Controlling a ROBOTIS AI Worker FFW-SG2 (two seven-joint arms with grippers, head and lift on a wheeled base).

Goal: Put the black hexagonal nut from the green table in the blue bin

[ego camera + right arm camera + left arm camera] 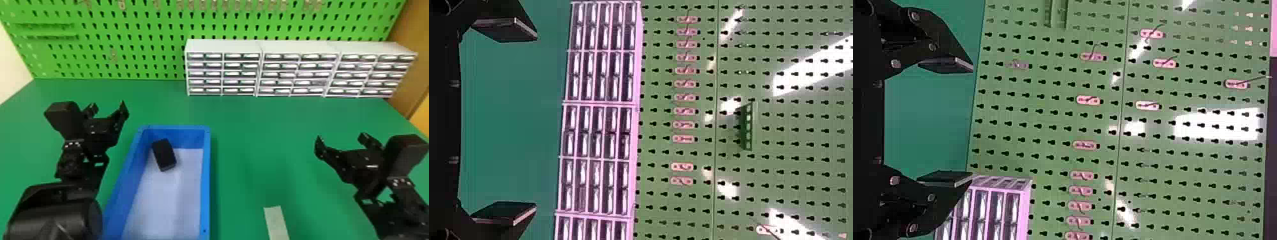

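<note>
Nearest, one pale strip (276, 222) lies on the green worktop (252, 143) to the right of the bin, perhaps as a placement mark (that is a guess; nothing confirms its use).

Two end effectors are raised above the worktop, one on each side. The left end effector (971, 120) has its two flat fingers spread with nothing between them; the right end effector (535, 121) is likewise spread and bare. Held up like this, they probably leave the bin's opening free.

Between them, nearer the left arm, stands one blue bin (206, 178), open side up, presumably so that a part can simply be let go from above. One black nut (164, 154) lies inside, near the far left corner and slantwise (I cannot make out its hexagonal outline or whether it touches a wall). The placing looks finished, so the next move likely calls only for keeping the arms clear.

Farther back, three white drawer cabinets (223, 46) stand side by side, five rows in each, likely set back to spare working room. Behind them rises one green pegboard (127, 51).
</note>
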